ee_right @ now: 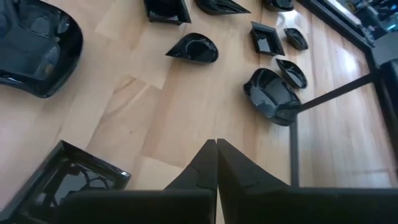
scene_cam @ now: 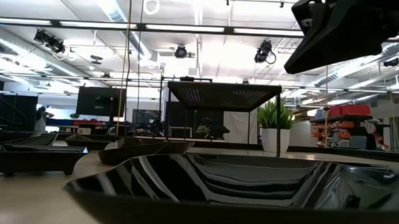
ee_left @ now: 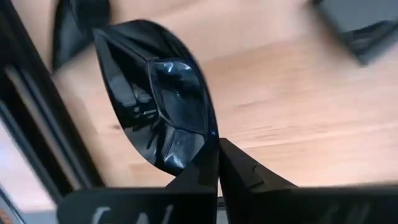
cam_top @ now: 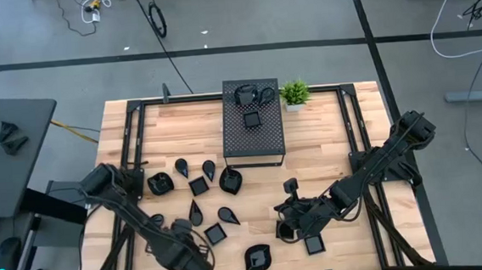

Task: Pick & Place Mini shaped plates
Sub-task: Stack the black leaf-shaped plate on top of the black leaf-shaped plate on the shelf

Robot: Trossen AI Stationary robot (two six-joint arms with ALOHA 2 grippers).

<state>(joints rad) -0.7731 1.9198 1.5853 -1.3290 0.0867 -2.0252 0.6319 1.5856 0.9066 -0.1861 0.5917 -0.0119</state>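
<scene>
Pinching the rim of a leaf-shaped plate between my closed left gripper, I judge lifting comes next; my right gripper waits shut, empty.

light wood table in a black frame. black perforated box and small potted plant at the far edge; glossy black mini plates scattered across the near half.

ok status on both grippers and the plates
Left gripper shut on the rim of a leaf-shaped plate. Right gripper shut, empty, above bare wood. Nothing in the way.
</scene>
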